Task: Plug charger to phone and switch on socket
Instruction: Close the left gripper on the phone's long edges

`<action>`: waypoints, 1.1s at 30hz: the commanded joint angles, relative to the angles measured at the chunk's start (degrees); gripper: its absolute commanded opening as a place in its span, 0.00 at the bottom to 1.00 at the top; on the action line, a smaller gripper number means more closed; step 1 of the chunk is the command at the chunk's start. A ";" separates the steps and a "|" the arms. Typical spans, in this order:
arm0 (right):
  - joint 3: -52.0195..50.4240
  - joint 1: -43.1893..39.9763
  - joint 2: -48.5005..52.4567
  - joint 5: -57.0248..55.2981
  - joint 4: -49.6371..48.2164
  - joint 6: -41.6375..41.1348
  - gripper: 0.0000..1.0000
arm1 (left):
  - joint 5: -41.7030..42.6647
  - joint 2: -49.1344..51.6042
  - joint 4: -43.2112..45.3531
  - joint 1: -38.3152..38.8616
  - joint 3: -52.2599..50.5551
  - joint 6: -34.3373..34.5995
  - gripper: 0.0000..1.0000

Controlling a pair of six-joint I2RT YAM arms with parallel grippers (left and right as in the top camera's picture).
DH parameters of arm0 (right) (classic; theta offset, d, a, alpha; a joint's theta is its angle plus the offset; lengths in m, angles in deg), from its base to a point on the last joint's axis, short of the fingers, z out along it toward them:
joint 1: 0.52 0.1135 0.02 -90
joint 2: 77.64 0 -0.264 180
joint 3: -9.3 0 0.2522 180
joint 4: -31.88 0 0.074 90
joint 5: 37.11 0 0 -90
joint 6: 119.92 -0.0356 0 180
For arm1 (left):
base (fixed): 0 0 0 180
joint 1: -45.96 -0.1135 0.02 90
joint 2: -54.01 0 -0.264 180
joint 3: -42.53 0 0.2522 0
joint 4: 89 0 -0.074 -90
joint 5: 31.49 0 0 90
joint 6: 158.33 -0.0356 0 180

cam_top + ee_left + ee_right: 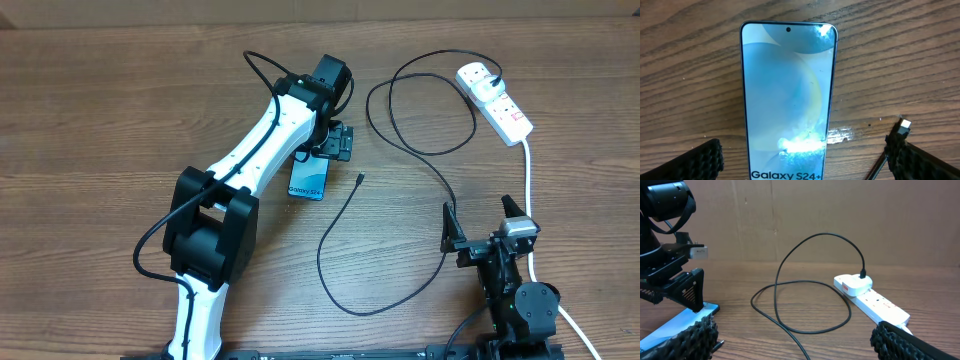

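A: Wood top [110, 110] looks slick. Phone [787, 95] lies flat mid-table under the left gripper [807, 162], fingers [922, 162] spread wide either side, not touching it.
B: Pointing which way?
A: Long axis runs near-to-far, bit slanted. Galaxy-text end faces the robot's side, camera-hole end away.
B: Right gripper [483, 222]?
A: Spread open too, empty, at the near edge; socket [505, 110] further back.
B: Risks?
A: Charger tip [903, 125] sits just beside one left finger. Prob gets knocked away if that arm drops. Phone could skid w/o a firm pinch.
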 commanded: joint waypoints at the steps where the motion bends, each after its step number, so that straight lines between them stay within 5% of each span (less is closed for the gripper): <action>1: -0.57 -0.22 -0.55 -0.31 -0.33 -0.39 1.00 | 0.24 1.86 0.17 -0.61 -0.57 0.76 0.99; 33: -0.57 -0.22 -0.55 -0.31 -0.33 -0.39 1.00 | 2.32 6.51 0.52 -2.05 -0.57 -4.00 1.00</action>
